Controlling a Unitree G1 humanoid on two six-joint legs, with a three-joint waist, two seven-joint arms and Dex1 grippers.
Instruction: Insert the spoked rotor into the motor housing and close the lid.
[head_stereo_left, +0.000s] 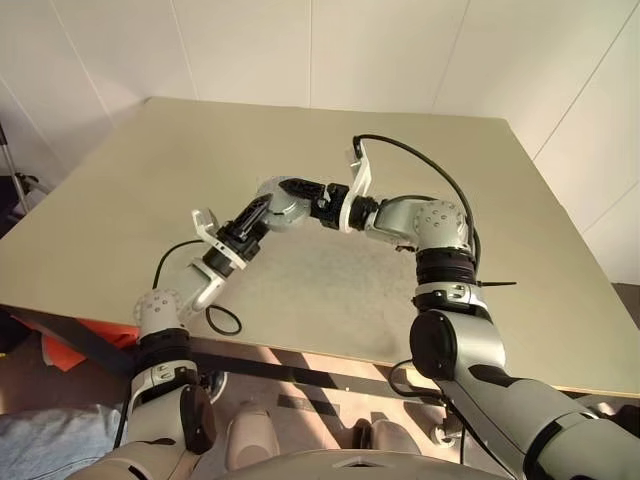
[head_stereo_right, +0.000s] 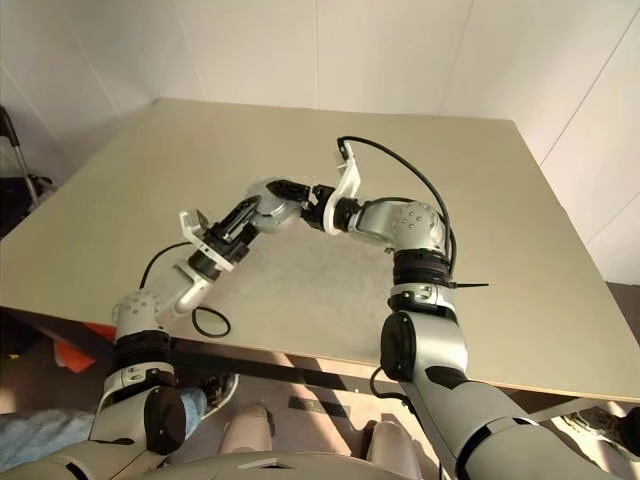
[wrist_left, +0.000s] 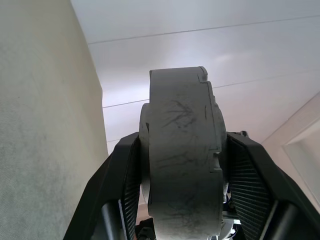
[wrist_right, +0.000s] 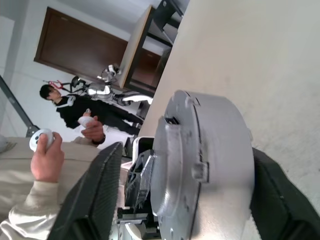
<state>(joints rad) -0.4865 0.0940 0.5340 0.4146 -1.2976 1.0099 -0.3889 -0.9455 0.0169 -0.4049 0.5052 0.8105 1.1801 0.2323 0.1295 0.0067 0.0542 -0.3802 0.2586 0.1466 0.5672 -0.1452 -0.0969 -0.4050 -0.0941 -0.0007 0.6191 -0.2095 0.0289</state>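
Note:
A thick grey round casing, the motor housing (head_stereo_left: 279, 196), hangs above the middle of the table between both grippers. In the left wrist view the housing (wrist_left: 182, 150) is edge-on, with my left gripper (wrist_left: 185, 145) shut on its two flat faces. My right gripper (wrist_right: 187, 155) straddles the housing (wrist_right: 205, 165) from the other side, open, with a gap at one finger (wrist_right: 100, 190). A pale flat face with small lugs closes one side of the housing; it looks like the lid. The spoked rotor is hidden.
The beige table (head_stereo_left: 450, 150) reaches far ahead and to both sides. A black cable loop (head_stereo_left: 225, 320) lies at its near edge on the left. A person with hand controllers (wrist_right: 75, 112) stands farther off in the room, and another hand (wrist_right: 45, 152) shows closer.

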